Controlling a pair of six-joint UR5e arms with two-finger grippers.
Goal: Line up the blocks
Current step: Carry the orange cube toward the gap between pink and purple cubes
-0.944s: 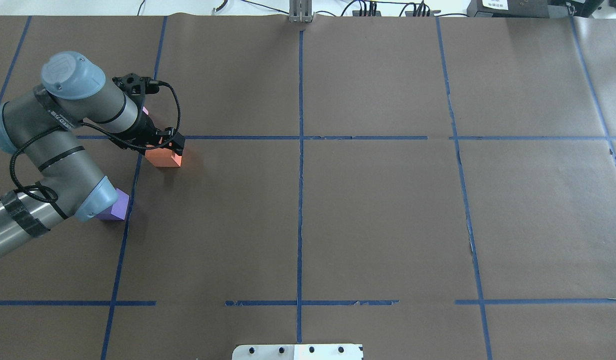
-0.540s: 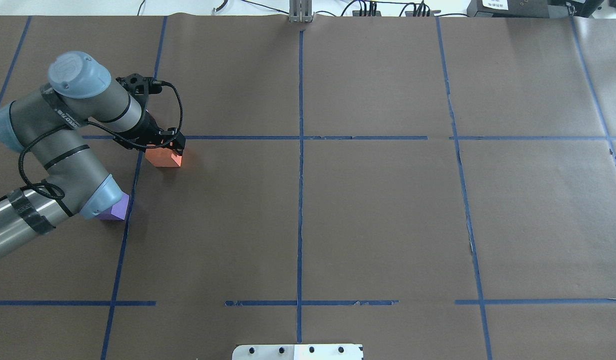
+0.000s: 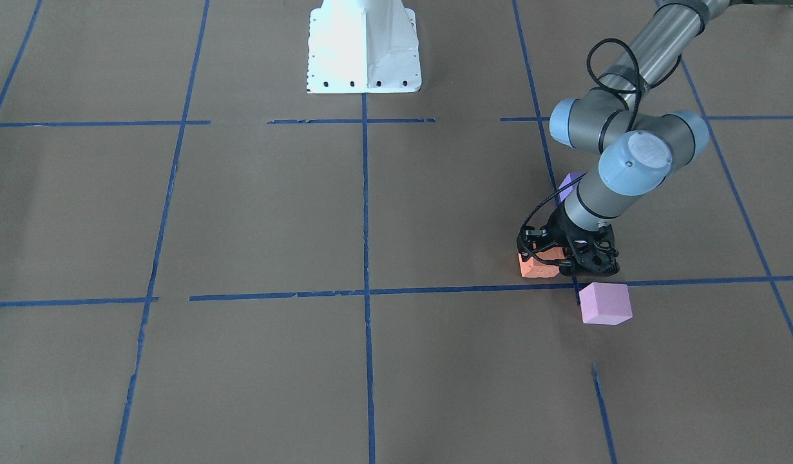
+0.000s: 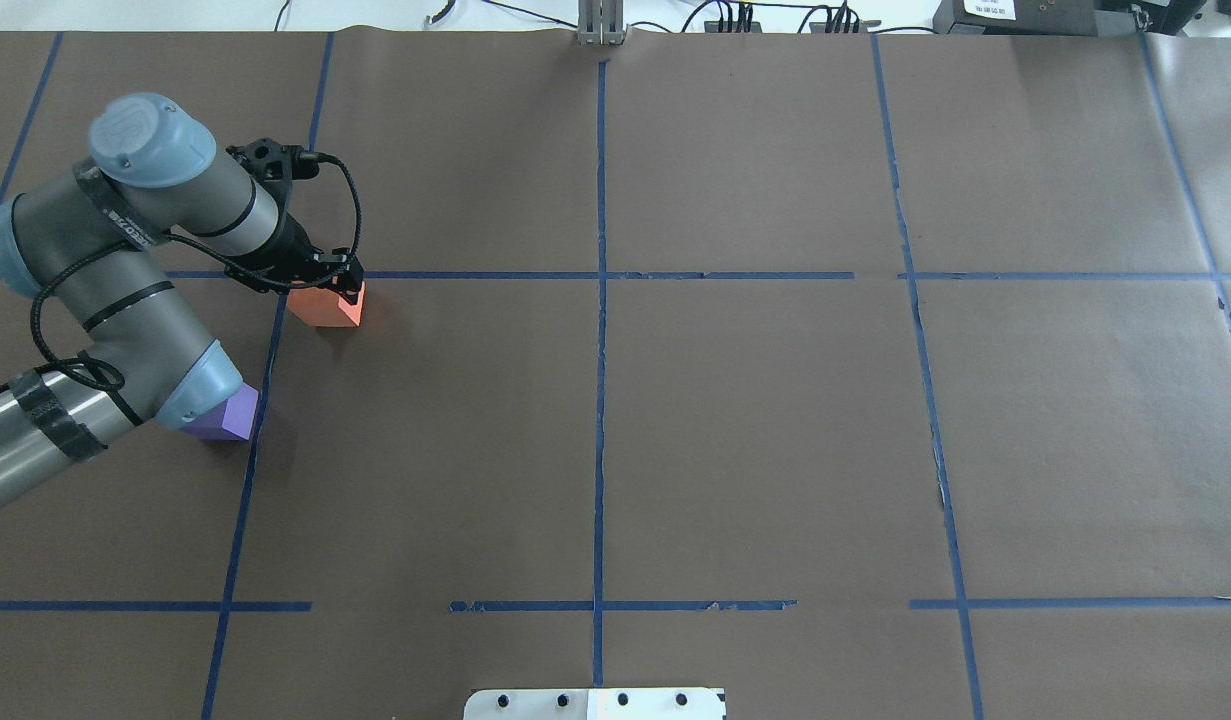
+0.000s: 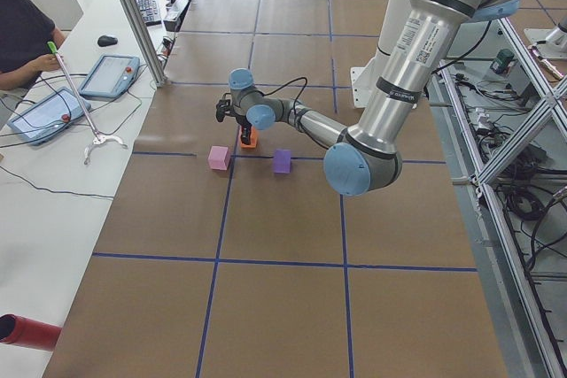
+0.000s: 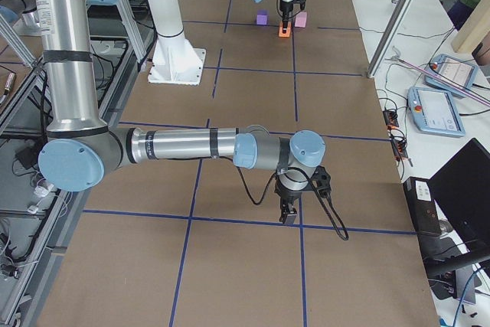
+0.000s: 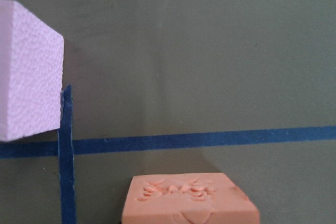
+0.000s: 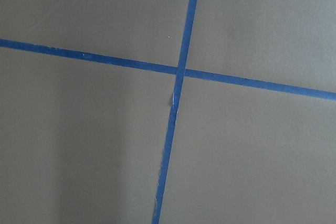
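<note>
My left gripper (image 4: 327, 288) is closing on the orange block (image 4: 325, 308), low over the table just before a blue tape line; in the front view the gripper (image 3: 562, 258) stands over the block (image 3: 536, 268). The block's dented top shows at the bottom of the left wrist view (image 7: 189, 200). The pale pink block (image 3: 605, 303) lies just beyond the line, close to the gripper, and is hidden by the arm in the overhead view. The blue-violet block (image 4: 230, 416) lies nearer the robot, half under my left elbow. My right gripper (image 6: 289, 216) hangs over bare table far from the blocks; I cannot tell its state.
Brown paper with a grid of blue tape lines (image 4: 599, 300) covers the table. The white robot base (image 3: 364, 45) stands at the near edge. An operator (image 5: 22, 42) with tablets sits at a side bench past a metal post (image 5: 133, 15).
My left gripper and the orange block in it have shifted slightly away from the robot, toward the tape line. The blue-violet block has not moved.
</note>
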